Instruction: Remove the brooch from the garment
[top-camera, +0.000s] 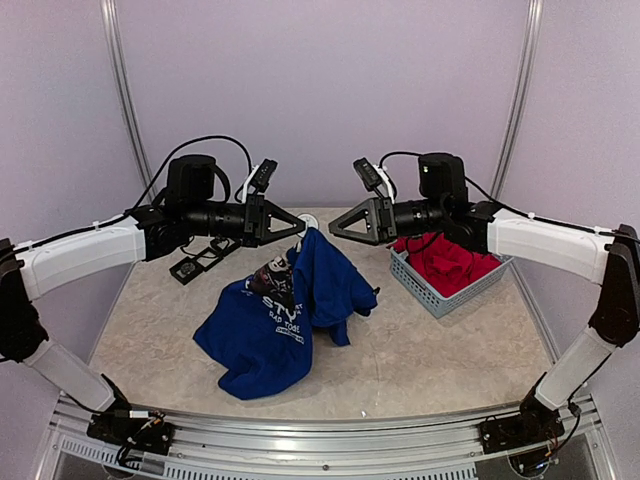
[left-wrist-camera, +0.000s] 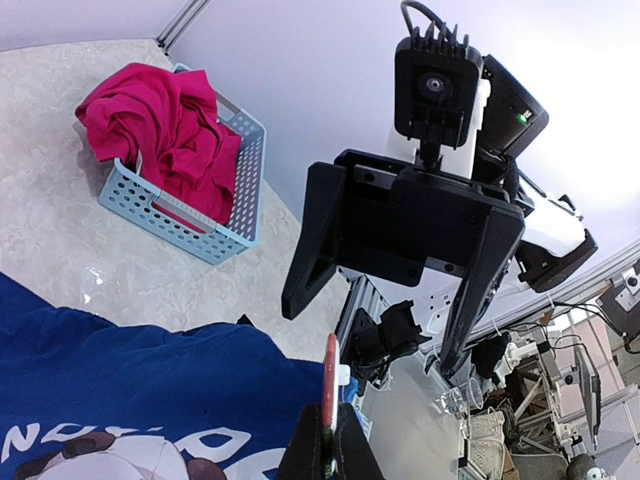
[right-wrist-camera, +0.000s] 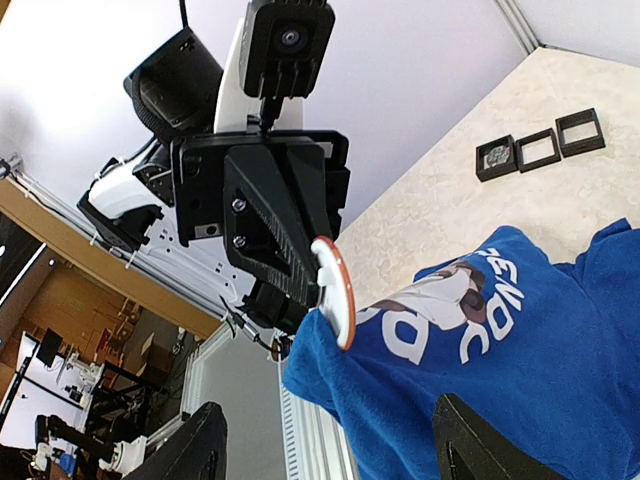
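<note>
White block lettering runs across the chest print of the royal-blue short-sleeved T-shirt (top-camera: 265, 340). From above, a line beginning "STY" can be made out, with smaller lines under it too fine to read. In the right wrist view large white letters show upside down and are cut off by folds, so no whole word reads. A dark graphic with a pale patch sits among the letters.

The worktop (top-camera: 430, 350) is a beige, marbled, stone-look slab. Pale lilac wall panels close it in, with silver metal posts in the far corners and a metal rail along the near edge. At the far right stands a light-blue plastic lattice basket (top-camera: 440, 300) holding a crumpled red garment (top-camera: 445, 258). At the far left lie three small black square frames (top-camera: 195, 263) side by side in a row; one has something in it.

The left arm's fingers (top-camera: 297, 228) are pressed together on the round brooch (right-wrist-camera: 335, 292), a white disc with an orange-red rim, held up above the middle of the worktop. The T-shirt hangs from the brooch by a bunched peak of cloth, and its lower part lies spread on the worktop, near and slightly left of centre. The right arm's fingers (top-camera: 340, 228) stand wide apart and hold nothing. They face the left ones from just right of the brooch, a little apart from it.
</note>
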